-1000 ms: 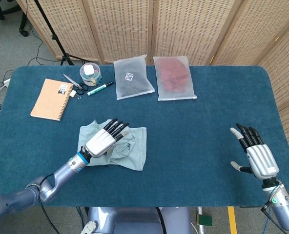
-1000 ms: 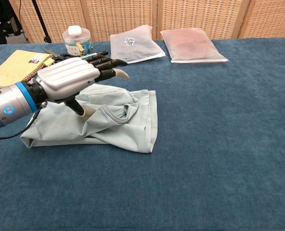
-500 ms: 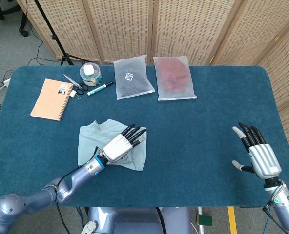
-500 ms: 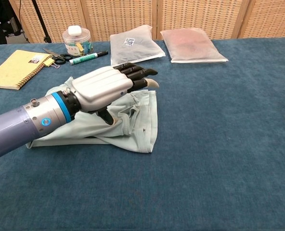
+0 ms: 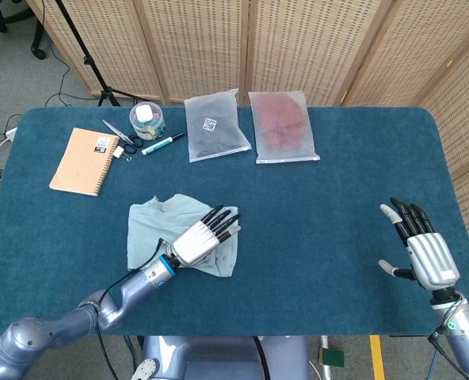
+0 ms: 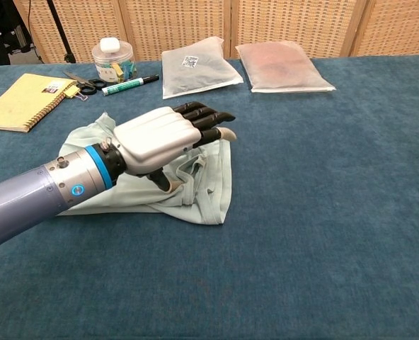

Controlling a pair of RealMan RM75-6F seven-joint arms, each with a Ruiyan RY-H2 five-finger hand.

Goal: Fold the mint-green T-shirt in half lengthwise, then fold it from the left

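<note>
Left hand [image 6: 170, 134] flat, fingers together, over T-shirt [image 5: 150, 224] at table's 7 o'clock, prob. smoothing fold; contact unclear. Right hand [image 5: 421, 244] spread, idle, 4 o'clock.

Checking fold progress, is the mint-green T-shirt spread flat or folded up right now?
Folded, loosely. The mint-green T-shirt lies bunched in rumpled layers, collar showing, under the left hand.

Wide bare table [image 5: 322, 222] btwn T-shirt [image 5: 151, 226] and right hand [image 5: 425, 253], room to pass. Far edge crowded: notebook [image 5: 82, 161], jar [image 5: 147, 121], scissors [image 5: 117, 138], marker [image 5: 162, 144], two bagged garments [image 5: 215, 125] [image 5: 282, 125], well apart from shirt.
</note>
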